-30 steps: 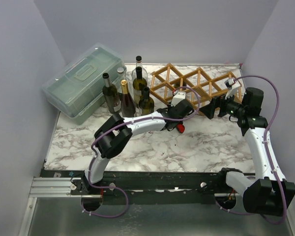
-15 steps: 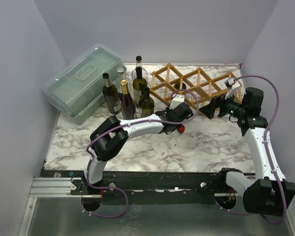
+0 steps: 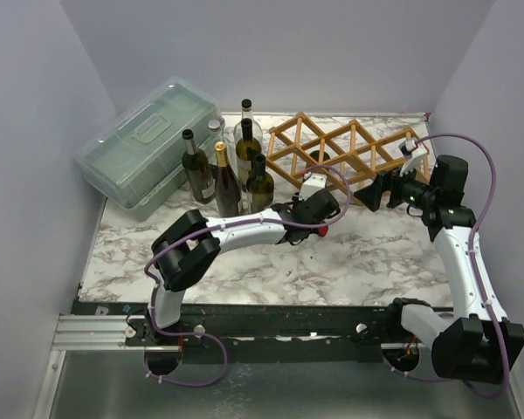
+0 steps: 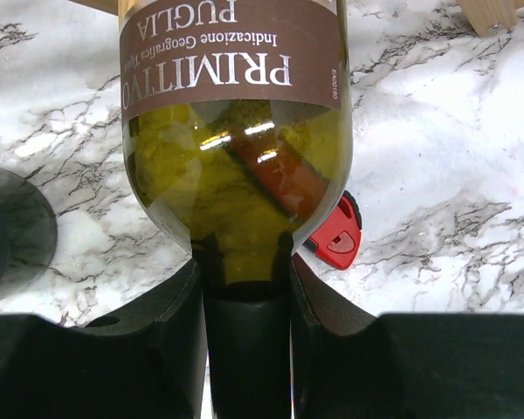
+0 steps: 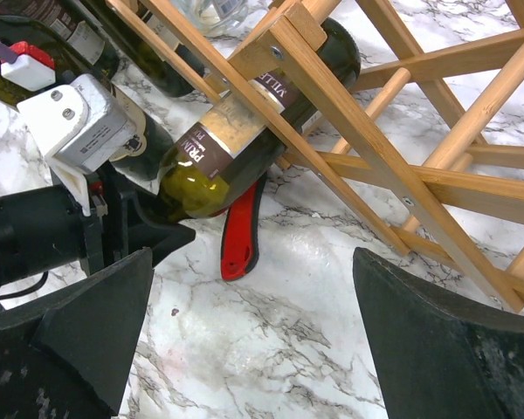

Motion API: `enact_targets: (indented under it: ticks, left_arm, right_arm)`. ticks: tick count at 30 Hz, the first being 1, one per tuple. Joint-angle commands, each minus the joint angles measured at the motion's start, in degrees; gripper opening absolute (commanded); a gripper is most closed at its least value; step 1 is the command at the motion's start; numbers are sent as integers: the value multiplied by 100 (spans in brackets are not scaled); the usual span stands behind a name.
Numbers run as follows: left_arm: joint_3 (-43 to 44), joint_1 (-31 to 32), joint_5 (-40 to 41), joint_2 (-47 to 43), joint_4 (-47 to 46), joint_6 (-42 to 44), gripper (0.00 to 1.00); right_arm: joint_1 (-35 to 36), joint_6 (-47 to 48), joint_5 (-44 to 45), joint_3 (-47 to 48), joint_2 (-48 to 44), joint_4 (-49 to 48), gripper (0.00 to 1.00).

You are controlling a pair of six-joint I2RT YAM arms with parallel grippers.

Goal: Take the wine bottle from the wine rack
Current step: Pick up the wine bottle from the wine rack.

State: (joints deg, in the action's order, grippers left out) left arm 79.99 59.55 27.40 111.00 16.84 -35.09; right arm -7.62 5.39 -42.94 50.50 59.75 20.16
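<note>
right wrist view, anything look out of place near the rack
Yes: a red-and-black handled object lies loose on the marble table, directly beneath the wine bottle that pokes out of the wine rack. It looks like a stray tool; what it is, I cannot tell.

- wine bottle (image 4: 236, 183): olive-green glass, glossy, bright reflections; label brown paper, matt
- wine rack (image 5: 332, 83): light wood, smooth, unpainted, dull sheen
- table (image 3: 375, 257): white-grey marble-look top, smooth, faint sheen
- red handle (image 5: 242, 231) under the bottle: glossy red plastic
- left gripper (image 4: 244, 292): matt black plastic
- right gripper (image 5: 253, 288): matt black, slightly grainy, scuffed edges
- white housing (image 5: 83, 122): smooth plastic, satin
- lidded box (image 3: 144, 144): translucent green-grey plastic
- standing bottles (image 3: 228, 179): dark glossy glass
</note>
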Motion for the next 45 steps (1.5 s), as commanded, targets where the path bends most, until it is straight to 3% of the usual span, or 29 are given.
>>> enact_targets:
  ticks: [1,45]
  left_arm:
    - [-124,74,385,-523,-461,12,0]
    - [-1557,639,304,-1942,-473,332,0]
  right_arm:
    - [-29,-11,-117,52,52,-66,99]
    - [-23,93,-340,-40,29,-83,99]
